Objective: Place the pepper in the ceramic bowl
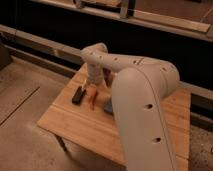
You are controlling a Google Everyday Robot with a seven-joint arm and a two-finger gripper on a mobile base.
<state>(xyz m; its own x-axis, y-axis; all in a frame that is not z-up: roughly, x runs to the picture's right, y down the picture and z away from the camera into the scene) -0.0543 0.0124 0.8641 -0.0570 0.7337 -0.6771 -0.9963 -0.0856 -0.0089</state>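
The pepper (93, 98), a thin red chili, lies on the wooden table (75, 125) between a black block and a blue block. My gripper (94, 84) hangs at the end of the white arm just behind and above the pepper, pointing down at the table, open and holding nothing. The arm's wrist and forearm cover the back of the table, so the ceramic bowl is hidden.
A black rectangular block (78, 95) lies left of the pepper. A blue block (107, 107) lies to its right, half covered by the big white forearm (142, 110). The table's left and front edges drop to a speckled floor. A dark wall with rails runs behind.
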